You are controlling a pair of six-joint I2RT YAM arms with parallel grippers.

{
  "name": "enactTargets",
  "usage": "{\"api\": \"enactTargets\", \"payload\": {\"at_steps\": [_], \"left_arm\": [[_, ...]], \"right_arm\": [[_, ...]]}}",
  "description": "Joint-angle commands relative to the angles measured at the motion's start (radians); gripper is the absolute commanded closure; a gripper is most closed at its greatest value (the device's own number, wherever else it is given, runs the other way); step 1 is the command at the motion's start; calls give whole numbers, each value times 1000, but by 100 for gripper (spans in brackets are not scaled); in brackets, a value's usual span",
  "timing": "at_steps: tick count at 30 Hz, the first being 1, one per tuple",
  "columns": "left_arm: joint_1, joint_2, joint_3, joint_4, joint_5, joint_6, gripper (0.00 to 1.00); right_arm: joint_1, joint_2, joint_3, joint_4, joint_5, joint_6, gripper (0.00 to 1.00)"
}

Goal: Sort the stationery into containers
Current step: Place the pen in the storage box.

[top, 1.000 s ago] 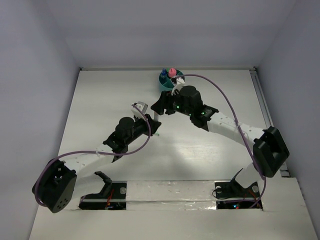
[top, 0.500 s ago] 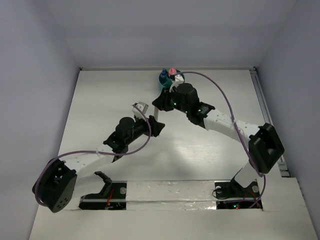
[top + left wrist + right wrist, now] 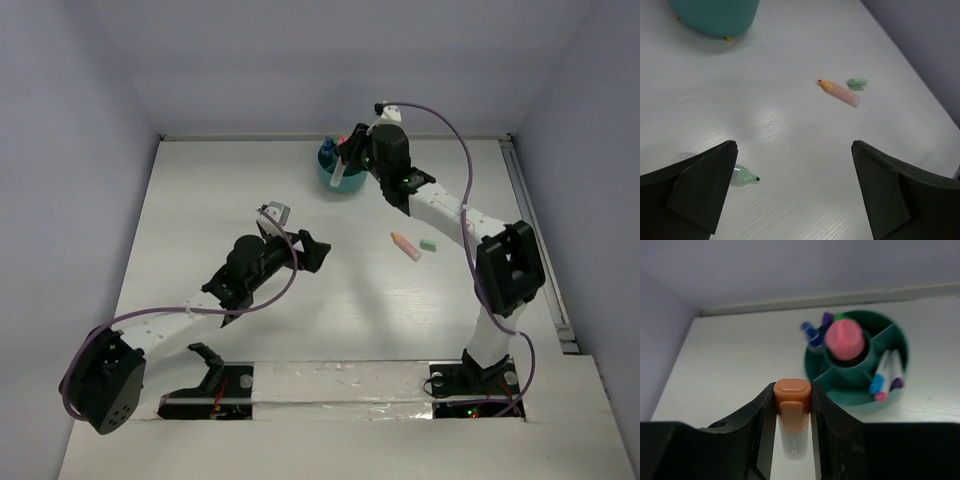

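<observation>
- Pale lilac walls close in a white table. Nearest the bases, the left gripper hangs spread wide with nothing in it, and a green-tipped highlighter lies just beside one finger.
- Mid-table lies an uncapped orange highlighter, with a small green piece just beside it.
- Farther back, the right gripper is clamped on an orange-capped marker, close to the teal cup.
- The cup stands near the back wall. A pink-capped bottle fills its centre well, and pens stand in the outer compartments.
- The step in hand looks like delivery — the marker needs carrying over the rim and lining up above a compartment with room before the jaws let go.
</observation>
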Motion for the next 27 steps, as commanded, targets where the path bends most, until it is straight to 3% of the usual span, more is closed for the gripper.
{"api": "enactTargets", "payload": {"at_steps": [1,7,24,27], "left_arm": [[-1,-45,30,-10,-103,-4,1],[-1,-28,42,-56,-206,-18,1],[-1,-17,42,-48,-193,-11,1],[-1,-13,42,-46,-197,-11,1]], "right_arm": [[-15,46,73,108,175,-97,100],[-24,166,138,231,305,-243,100],[-24,287,132,369,349,-262,100],[-24,266,95,382,330,-257,74]]}}
